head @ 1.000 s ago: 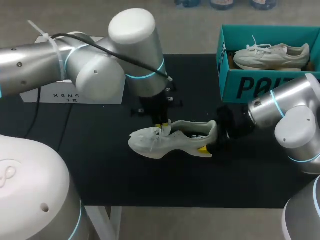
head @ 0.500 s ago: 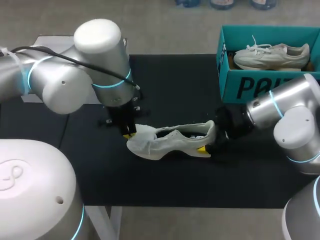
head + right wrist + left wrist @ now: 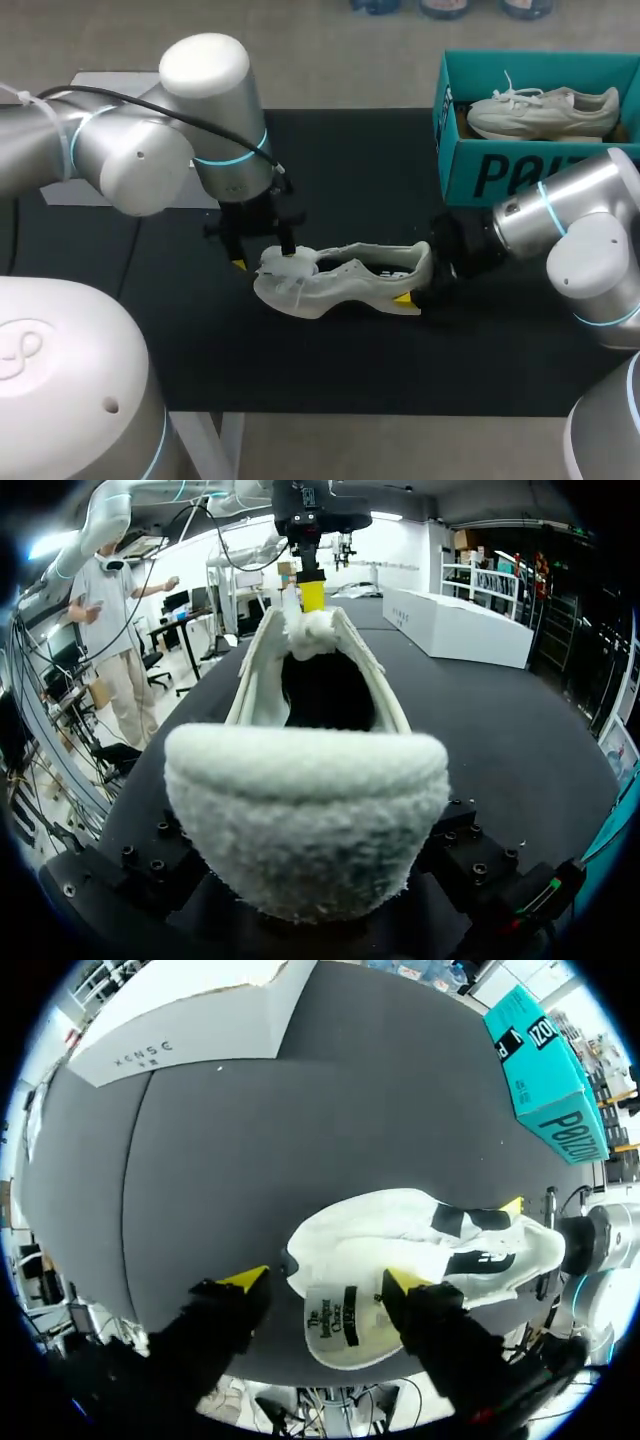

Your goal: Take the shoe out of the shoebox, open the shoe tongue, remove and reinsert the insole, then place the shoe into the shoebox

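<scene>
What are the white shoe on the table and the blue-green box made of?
The shoe looks like soft, matte white cloth; its heel is fuzzy, like fleece. The box seems to be cardboard: flat, stiff, straight-edged walls with a smooth printed skin. Sight alone cannot make sure.

The silver left arm (image 3: 130,165) points its gripper (image 3: 325,1280) down, fingers (image 3: 245,1280) apart, while the silver right arm's (image 3: 590,250) level gripper (image 3: 415,282) clamps the white shoe (image 3: 340,285) at its heel.

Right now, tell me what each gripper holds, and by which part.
Right gripper clamps the shoe by its heel. Left gripper holds nothing: its fingers stand open either side of the folded-out tongue.
</scene>
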Controlling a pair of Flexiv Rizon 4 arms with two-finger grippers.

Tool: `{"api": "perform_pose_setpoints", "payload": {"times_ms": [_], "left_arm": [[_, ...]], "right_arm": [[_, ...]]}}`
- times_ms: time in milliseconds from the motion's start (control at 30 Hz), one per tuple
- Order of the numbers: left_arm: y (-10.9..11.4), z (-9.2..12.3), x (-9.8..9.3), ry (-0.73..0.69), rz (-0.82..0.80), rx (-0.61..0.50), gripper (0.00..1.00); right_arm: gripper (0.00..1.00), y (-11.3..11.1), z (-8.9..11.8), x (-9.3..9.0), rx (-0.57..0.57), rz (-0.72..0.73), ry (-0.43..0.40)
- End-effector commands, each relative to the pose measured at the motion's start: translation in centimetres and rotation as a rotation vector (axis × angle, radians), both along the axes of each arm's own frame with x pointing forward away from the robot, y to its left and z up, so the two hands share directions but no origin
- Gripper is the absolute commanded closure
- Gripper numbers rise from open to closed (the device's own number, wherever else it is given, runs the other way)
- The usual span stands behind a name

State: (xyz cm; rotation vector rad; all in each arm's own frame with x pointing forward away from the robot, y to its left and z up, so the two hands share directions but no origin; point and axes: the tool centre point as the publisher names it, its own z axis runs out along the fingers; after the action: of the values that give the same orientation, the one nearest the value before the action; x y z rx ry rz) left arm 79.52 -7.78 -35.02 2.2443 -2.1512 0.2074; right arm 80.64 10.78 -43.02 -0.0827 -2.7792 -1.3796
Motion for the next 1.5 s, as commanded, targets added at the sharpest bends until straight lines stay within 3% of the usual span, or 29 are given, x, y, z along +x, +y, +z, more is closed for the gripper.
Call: {"api": "perform_pose_setpoints", "payload": {"times_ms": [33,100,133,533,600,633,667,800,1033,1267,1500], "left_arm": [[-1.4,4.4,-1.3,-0.237,-0.763,-0.036,0.00],[-2.6,5.6,-2.1,-0.265,-1.156,0.097,0.00],[-2.6,5.9,-1.7,-0.169,-1.176,0.145,0.00],[-2.6,5.9,-1.7,-0.169,-1.176,0.145,0.00],[-3.5,6.2,-0.7,-0.257,-1.276,0.172,0.00],[-3.9,6.3,0.0,-0.275,-1.306,0.181,0.13],[-4.2,6.5,0.6,-0.247,-1.361,0.205,1.00],[-5.2,7.5,2.5,-0.234,-1.595,0.282,1.00],[-6.6,7.8,4.0,-0.281,-1.886,0.287,1.00],[-9.3,6.9,4.4,-0.301,-1.952,0.217,1.00],[-12.2,6.1,4.1,-0.358,-1.977,0.233,1.00]], "right_arm": [[1.00,0.0,-0.6,0.2,-0.001,-0.001,0.000],[1.00,0.0,-0.6,0.2,-0.001,-0.001,0.000],[1.00,0.0,-0.6,0.2,-0.001,-0.001,0.000],[1.00,0.0,-0.6,0.2,-0.001,-0.001,0.000],[1.00,0.0,-0.6,0.2,-0.001,-0.001,0.000],[1.00,0.0,-0.6,0.2,-0.001,-0.001,0.000],[1.00,0.0,-0.6,0.2,-0.001,-0.001,0.000],[1.00,0.0,-0.6,0.2,-0.001,-0.001,0.000],[1.00,0.0,-0.6,0.2,-0.001,-0.001,0.000],[1.00,0.0,-0.6,0.2,-0.001,-0.001,0.000],[1.00,0.0,-0.6,0.2,-0.001,-0.001,0.000]]}}
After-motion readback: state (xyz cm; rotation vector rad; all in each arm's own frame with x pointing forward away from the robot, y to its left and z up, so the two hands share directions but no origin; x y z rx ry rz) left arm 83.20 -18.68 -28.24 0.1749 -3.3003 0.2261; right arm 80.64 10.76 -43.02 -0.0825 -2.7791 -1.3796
